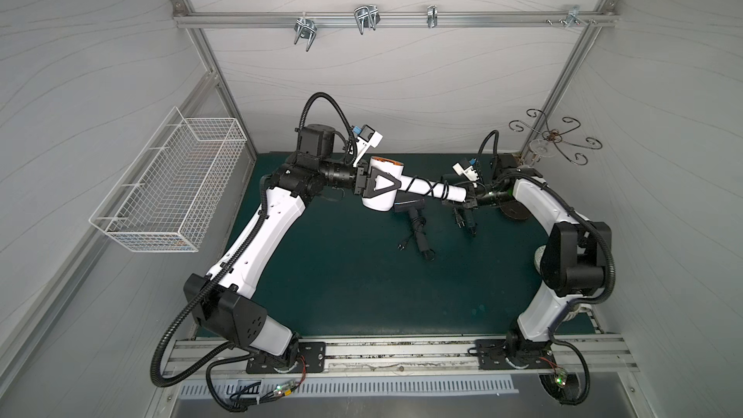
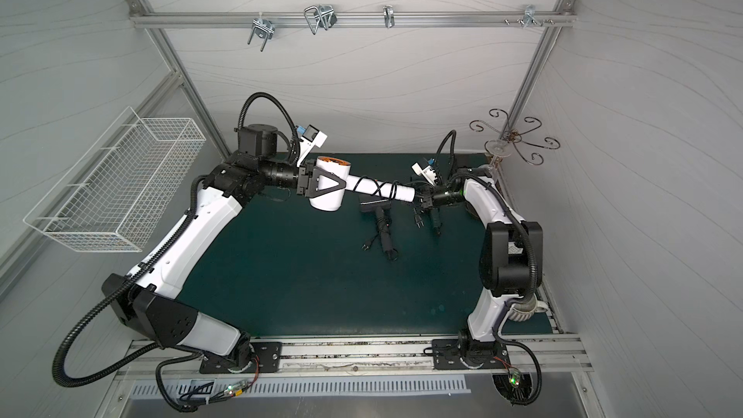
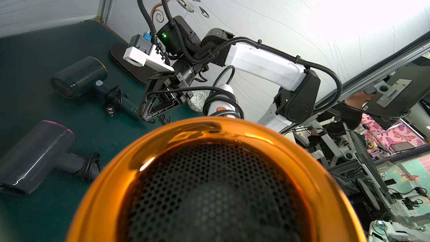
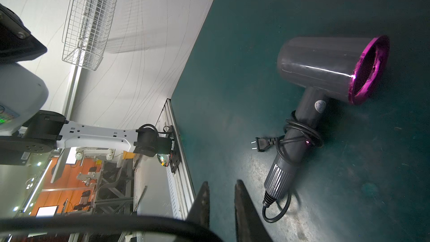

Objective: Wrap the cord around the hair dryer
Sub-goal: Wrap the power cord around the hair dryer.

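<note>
In both top views the left gripper [image 1: 386, 184] clamps the barrel of a white hair dryer [image 1: 377, 205], held above the green mat [image 1: 341, 275] near its 12 o'clock edge, handle pointing to 3 o'clock. A black cord [image 1: 432, 188] spirals around that handle. Only the left wrist view shows the barrel's black mesh. Only the right wrist view shows how the right gripper [image 4: 222, 194] stands: fingers nearly together, pinching the cord near their base.
</note>
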You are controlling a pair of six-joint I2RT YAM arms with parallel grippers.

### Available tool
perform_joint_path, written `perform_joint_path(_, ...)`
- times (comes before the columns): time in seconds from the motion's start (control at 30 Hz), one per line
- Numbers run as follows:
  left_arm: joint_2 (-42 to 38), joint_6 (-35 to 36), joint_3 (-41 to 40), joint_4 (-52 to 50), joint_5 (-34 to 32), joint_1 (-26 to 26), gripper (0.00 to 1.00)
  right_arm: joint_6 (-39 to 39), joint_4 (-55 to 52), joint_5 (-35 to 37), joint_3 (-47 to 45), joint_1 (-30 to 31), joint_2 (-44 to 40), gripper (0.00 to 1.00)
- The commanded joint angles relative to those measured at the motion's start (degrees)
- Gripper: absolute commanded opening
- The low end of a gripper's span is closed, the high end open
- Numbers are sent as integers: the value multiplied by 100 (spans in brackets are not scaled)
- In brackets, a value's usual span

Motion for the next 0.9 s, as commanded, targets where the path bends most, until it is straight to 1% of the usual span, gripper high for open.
perform_joint_path(0.0,-296,-54,97,712,517,92,0,-39,-8,81,-102,-10,-152,19)
perform_joint_path(0.17,-296,-169,70,879,534,146,0,-13,-27,47,-138,22,-121,16)
perform_joint_path(0.3,-279,-284,55,1017,536,186,0,2,-17,55,-229,57,-135,15)
perform_joint_path(0.87,-274,-361,9,1114,492,335,0,56,6,19,-327,85,-224,21)
